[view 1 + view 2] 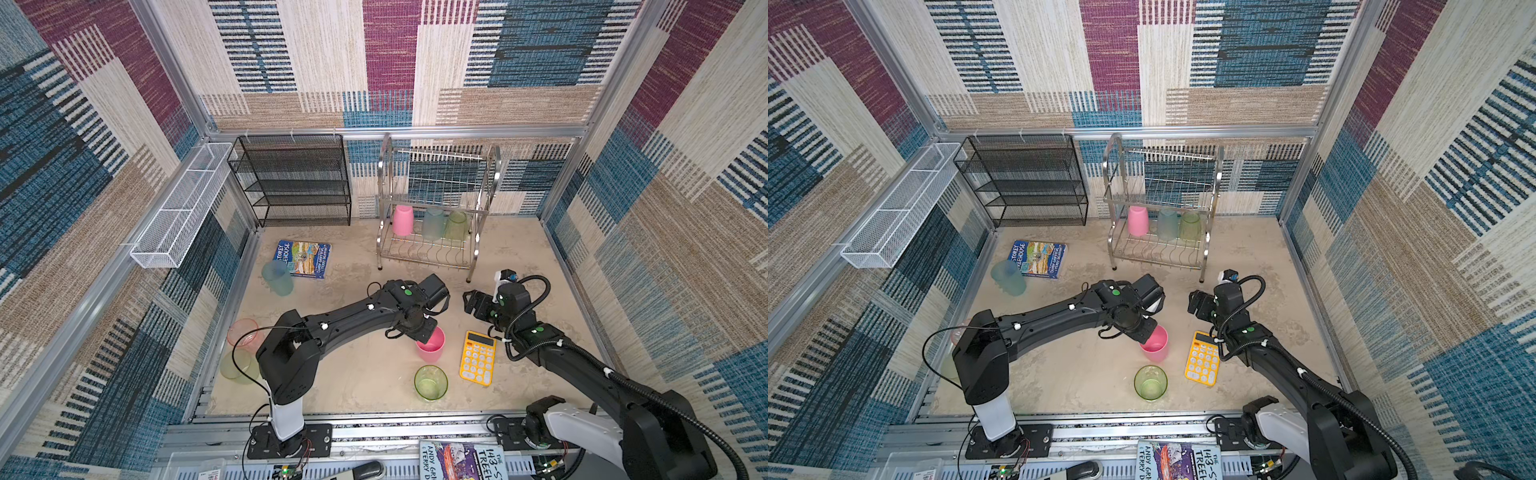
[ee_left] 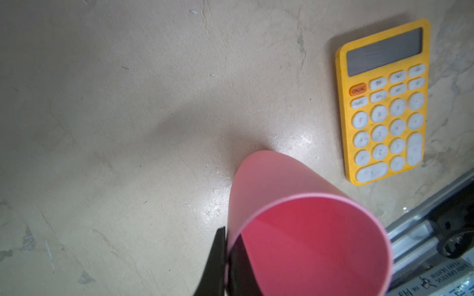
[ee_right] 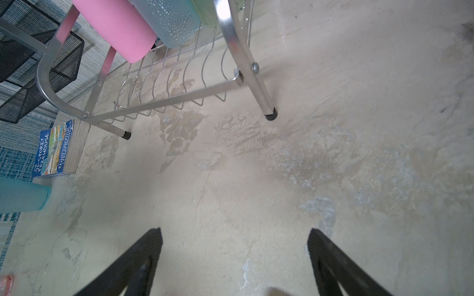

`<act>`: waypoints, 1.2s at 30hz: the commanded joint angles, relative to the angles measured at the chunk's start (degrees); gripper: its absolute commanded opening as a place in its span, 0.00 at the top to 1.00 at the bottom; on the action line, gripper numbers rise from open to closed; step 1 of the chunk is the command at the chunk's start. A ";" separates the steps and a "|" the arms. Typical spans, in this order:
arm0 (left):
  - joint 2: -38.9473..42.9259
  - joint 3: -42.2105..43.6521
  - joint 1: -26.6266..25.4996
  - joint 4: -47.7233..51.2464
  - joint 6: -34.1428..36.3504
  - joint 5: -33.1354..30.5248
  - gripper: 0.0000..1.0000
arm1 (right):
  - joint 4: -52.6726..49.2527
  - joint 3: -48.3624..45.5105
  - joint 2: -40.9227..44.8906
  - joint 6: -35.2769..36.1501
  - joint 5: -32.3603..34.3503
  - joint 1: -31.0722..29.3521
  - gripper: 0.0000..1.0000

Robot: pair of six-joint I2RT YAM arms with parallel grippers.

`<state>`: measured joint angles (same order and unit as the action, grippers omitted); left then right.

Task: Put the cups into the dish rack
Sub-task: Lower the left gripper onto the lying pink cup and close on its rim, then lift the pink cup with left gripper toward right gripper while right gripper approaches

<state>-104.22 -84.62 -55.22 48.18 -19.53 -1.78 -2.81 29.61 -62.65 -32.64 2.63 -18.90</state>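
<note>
Left end effector (image 2: 227,256) is clamped on the wall of the pink cup (image 1: 432,348), one finger inside, one outside. The cup is upright, just beside the yellow calculator (image 1: 478,360). Right end effector (image 3: 234,241) hovers near the calculator on its dish rack (image 3: 260,87) side, fingers wide apart, empty.

I see the two-tier silver wire dish rack (image 1: 440,183) at the back, three plastic tumblers (image 1: 433,224) in it, a black mesh shelf unit (image 1: 295,183) to its left. Nearer me, the opaque pink tumbler (image 1: 432,349) is left of the yellow calculator (image 1: 478,361), a translucent green tumbler (image 1: 431,382) before them on the tabletop (image 1: 365,374).
</note>
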 commanded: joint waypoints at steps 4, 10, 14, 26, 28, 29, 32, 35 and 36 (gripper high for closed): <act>3.19 -0.01 2.59 -1.26 0.02 -0.79 1.00 | 1.09 0.89 0.02 0.83 0.18 -0.02 0.08; 8.70 4.34 8.19 -5.18 -1.65 2.89 1.00 | 1.81 1.82 -1.25 0.45 -0.91 -0.06 0.09; 13.49 9.32 13.61 -9.97 -4.48 7.36 1.00 | 3.02 2.47 -2.21 -0.54 -2.57 -0.11 0.09; 24.21 20.25 26.42 -22.13 -13.52 16.29 1.00 | 6.18 6.36 -7.43 -3.93 -6.19 -1.14 0.10; 24.73 19.26 28.26 -21.27 -12.92 16.61 1.00 | 6.69 6.69 -8.00 -4.85 -6.51 -1.81 0.10; 24.83 18.51 29.30 -20.89 -12.37 17.08 1.00 | 7.06 6.86 -8.43 -5.37 -7.01 -2.23 0.10; 24.74 14.53 31.82 -19.01 -10.03 18.39 1.00 | 8.29 7.96 -10.48 -8.15 -9.88 -3.15 0.10; 24.60 11.10 32.68 -17.36 -7.50 17.51 1.00 | 8.91 9.77 -12.64 -11.83 -11.90 -4.44 0.10; 24.59 10.06 32.63 -16.91 -6.54 17.11 1.00 | 9.36 10.60 -13.34 -13.27 -12.84 -5.08 0.10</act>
<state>-79.88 -72.49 -22.65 29.45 -29.52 14.68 3.25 38.70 -74.98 -41.01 -6.72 -23.03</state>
